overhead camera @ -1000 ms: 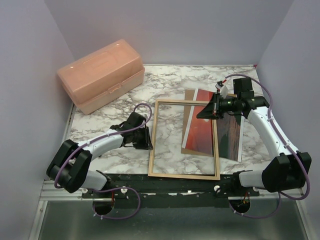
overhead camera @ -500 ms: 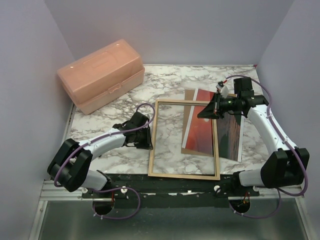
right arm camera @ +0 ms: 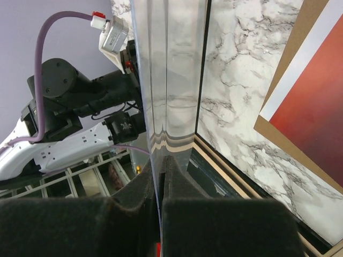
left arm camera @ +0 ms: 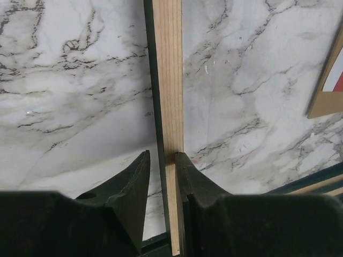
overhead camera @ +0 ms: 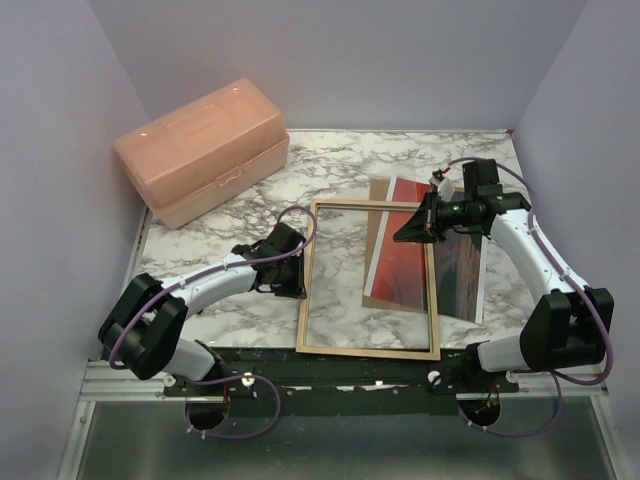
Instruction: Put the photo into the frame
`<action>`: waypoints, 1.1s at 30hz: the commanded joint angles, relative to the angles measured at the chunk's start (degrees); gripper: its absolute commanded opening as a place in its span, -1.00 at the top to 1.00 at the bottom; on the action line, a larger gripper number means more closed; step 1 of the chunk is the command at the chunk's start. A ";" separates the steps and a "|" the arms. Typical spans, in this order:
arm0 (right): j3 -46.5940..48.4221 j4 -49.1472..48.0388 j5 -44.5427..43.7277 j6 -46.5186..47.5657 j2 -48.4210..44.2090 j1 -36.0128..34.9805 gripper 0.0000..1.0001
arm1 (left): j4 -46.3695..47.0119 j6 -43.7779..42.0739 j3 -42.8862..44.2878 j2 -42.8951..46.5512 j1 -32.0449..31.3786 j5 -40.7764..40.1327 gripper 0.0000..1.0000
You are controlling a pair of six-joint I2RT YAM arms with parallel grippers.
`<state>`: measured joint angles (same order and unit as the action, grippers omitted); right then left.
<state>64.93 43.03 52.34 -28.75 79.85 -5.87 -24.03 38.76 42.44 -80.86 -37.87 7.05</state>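
left fingers (left arm camera: 161, 160) – around frame (overhead camera: 368, 279) rail | right fingers (right arm camera: 159, 166) – clenched on clear pane (right arm camera: 171, 80)

Light wood frame (left arm camera: 168, 80) on a smooth marble-patterned table (overhead camera: 240, 200); glossy photo (overhead camera: 400, 255); translucent plastic box (overhead camera: 200, 150).

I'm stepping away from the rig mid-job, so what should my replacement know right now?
Left end effector: fingers straddle the left rail of the frame; it is unclear whether the grip has closed.
Right end effector: shut on the edge of a thin reflective sheet, apparently the frame's clear pane, at the frame's far right corner.
Frame: flat on the table, no back in it.
Photo: face up on the brown backing board, partly under the frame's right rail.
Done: nothing inserted.
Left: place the photo in the frame.
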 commanded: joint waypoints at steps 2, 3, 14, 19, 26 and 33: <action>-1.69 -1.89 2.75 -1.43 -0.11 0.42 0.99 | -2.51 -1.24 -0.34 -2.24 -0.63 -5.04 0.49; -1.96 -2.20 2.84 -1.64 -0.26 0.42 0.99 | -2.36 -1.23 -0.34 -2.28 -0.63 -5.03 0.49; -3.44 -5.89 3.83 -4.61 -0.53 0.42 0.99 | -2.68 -1.06 -0.34 -2.53 -0.91 -5.51 0.53; -4.60 -7.93 4.84 -5.95 -0.74 0.42 0.99 | -2.75 -0.98 -0.34 -2.61 -1.07 -5.62 0.54; -5.79 -8.70 4.20 -5.85 -0.68 0.42 0.99 | -2.77 -1.02 -0.16 -2.94 -1.17 -5.82 0.55; -6.61 -9.54 4.48 -5.84 -0.08 0.42 0.99 | -3.02 -1.02 -0.16 -2.99 -1.33 -6.17 0.55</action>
<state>59.11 35.29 54.08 -33.67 79.83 -5.87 -24.91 38.81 43.40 -81.54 -38.76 5.96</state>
